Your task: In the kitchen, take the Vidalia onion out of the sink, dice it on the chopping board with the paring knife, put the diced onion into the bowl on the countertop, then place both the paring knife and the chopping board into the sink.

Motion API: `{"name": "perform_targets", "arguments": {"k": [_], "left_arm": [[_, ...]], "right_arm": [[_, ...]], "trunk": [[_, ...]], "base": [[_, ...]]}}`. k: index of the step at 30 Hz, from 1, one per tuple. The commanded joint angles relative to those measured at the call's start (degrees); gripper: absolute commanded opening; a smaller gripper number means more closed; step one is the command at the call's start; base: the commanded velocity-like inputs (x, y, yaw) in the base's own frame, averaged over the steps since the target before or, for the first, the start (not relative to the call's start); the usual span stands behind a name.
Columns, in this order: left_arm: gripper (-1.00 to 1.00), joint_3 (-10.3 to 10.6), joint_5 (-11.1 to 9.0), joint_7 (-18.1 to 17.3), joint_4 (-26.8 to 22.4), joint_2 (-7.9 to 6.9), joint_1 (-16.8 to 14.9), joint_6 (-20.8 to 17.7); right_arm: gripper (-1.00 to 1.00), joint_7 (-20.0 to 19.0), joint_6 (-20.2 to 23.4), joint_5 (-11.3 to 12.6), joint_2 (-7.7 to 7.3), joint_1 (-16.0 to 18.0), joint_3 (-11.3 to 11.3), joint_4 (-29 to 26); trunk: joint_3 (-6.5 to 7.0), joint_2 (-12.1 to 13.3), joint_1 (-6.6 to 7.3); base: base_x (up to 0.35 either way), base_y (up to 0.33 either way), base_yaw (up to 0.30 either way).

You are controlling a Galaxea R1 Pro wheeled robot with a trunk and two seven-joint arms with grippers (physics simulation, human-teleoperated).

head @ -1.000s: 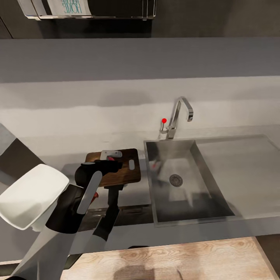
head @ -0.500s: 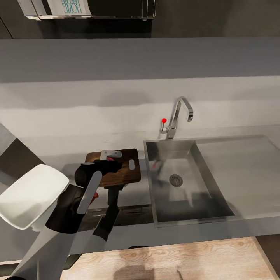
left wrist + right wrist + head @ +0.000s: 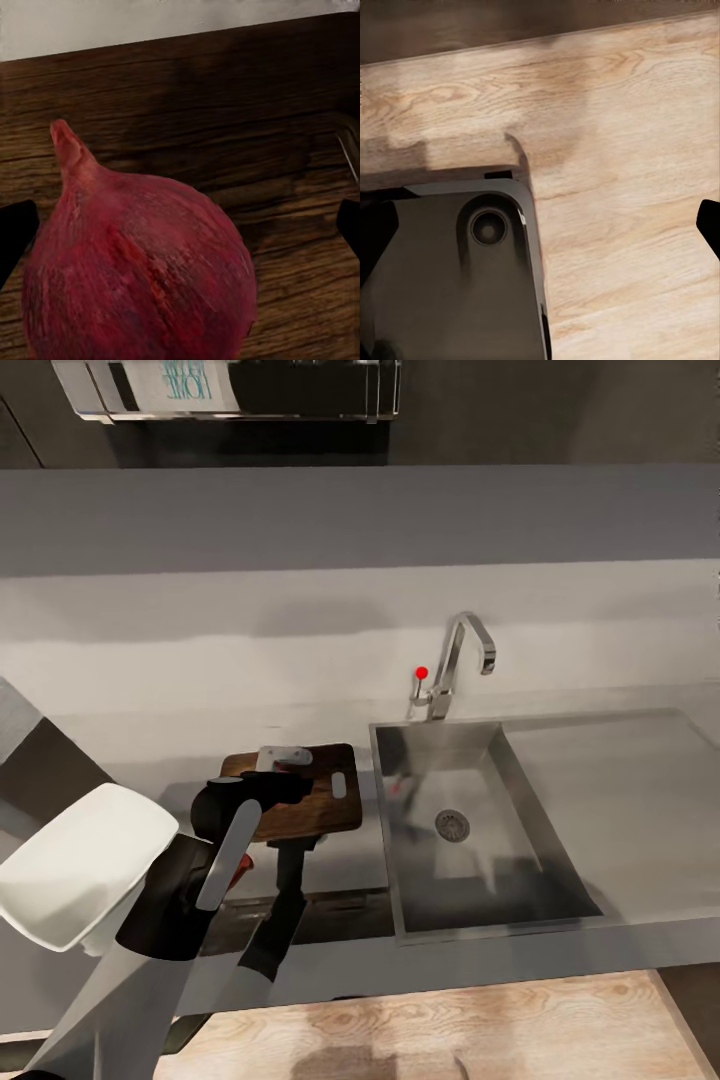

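Head camera tilted slightly, scene otherwise unchanged: left gripper (image 3: 180, 225) fingers spread wide around onion (image 3: 142, 262) resting on chopping board (image 3: 300, 800), at sink's (image 3: 480, 900) 9 o'clock; release apparently done, dicing next.

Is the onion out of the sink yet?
Out. The onion sits on the chopping board, between the left claw's fingers; the sink basin looks empty.

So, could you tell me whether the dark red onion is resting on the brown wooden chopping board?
Yes. In the left wrist view the onion sits between wide-set jaws on the chopping board.
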State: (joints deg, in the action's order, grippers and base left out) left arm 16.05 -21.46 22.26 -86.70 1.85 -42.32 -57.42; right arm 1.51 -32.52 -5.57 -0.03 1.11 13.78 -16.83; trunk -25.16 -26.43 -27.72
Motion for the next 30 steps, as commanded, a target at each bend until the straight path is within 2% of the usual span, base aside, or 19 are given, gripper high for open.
{"name": "perform_targets", "arguments": {"k": [1,30], "left_arm": [[1.00,0.0,-0.6,0.6,0.0,0.00,0.0,-0.2],[1.00,0.0,-0.6,0.6,-0.1,0.00,0.0,-0.1]], "right_arm": [[1.00,0.2,-0.2,-0.6,0.00,0.0,0.3,0.0],[1.00,0.2,-0.2,-0.6,0.01,0.0,0.3,0.1]], "trunk": [[0.01,-0.1,-0.03],[2.66,-0.1,-0.03]], "base": [[0.000,0.000,0.000],[-0.009,0.000,0.000]]}}
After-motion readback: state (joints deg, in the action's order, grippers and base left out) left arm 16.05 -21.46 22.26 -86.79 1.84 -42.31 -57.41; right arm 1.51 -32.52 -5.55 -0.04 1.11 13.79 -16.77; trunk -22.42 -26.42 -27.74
